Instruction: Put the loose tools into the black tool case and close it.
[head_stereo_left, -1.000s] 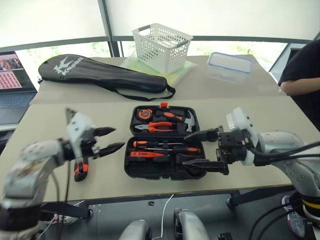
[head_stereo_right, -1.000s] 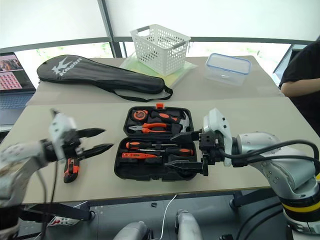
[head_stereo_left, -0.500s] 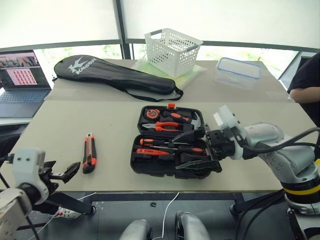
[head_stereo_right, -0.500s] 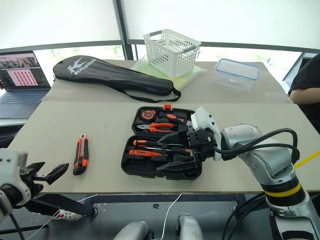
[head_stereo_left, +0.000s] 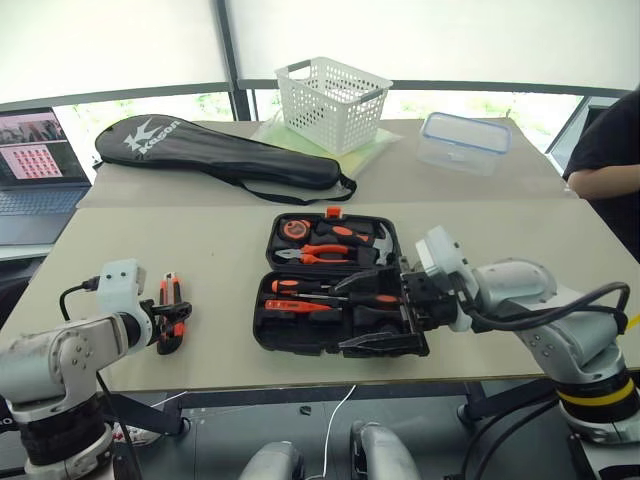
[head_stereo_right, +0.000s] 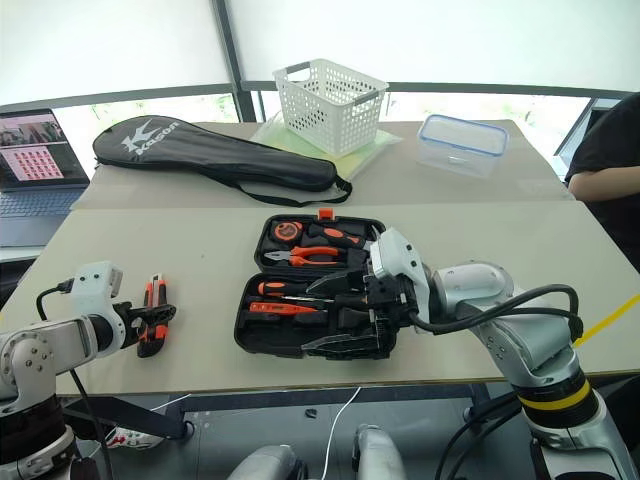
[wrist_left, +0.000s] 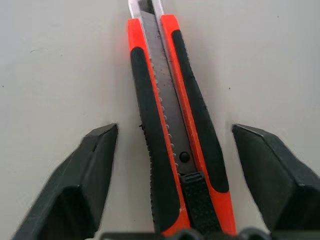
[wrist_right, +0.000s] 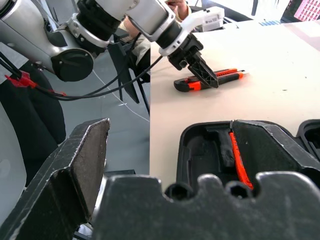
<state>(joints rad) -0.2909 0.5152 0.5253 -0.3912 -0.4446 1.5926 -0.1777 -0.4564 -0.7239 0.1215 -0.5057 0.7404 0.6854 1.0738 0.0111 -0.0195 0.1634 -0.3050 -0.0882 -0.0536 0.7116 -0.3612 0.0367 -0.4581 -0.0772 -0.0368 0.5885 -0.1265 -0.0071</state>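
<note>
Utility knife (wrist_left: 177, 150): slim orange-and-black body, flat on the table, between the left tool's (wrist_left: 175, 170) spread fingers.

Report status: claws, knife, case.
Left claw open, straddling utility knife on table. Right claw open over open tool case. Nothing blocking.

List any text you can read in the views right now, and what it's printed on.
"Kason", in white beside a white K logo, on the long black racket bag.
Laptop screen: a grid of small pictures, too small to read.
Tape measure in the black tool case: label too small to read.
</note>
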